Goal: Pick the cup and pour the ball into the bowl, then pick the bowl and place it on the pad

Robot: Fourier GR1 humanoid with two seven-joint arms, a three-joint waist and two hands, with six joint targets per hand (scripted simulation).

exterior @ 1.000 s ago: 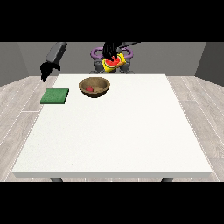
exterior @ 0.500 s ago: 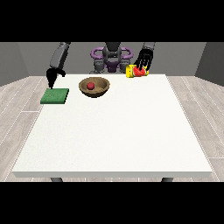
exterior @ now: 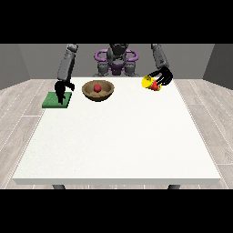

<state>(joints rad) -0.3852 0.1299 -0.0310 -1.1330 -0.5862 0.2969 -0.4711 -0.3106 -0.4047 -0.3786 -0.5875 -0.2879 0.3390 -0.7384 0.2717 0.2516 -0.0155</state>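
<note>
A brown wooden bowl stands on the table at the back left of centre, with a red ball inside it. A green pad lies flat to the bowl's left. The hand at the view's left hangs over the pad with its fingers pointing down, holding nothing. At the back right, the hand at the view's right is curled round a yellow and red cup, which is tipped on its side with its mouth toward the bowl.
The white table spreads wide toward the camera. The robot's torso stands behind the far edge. Grey wood-pattern floor surrounds the table.
The hand at the view's right has carried the cup further right and lower, away from the bowl. The hand at the view's left has come down over the green pad.
</note>
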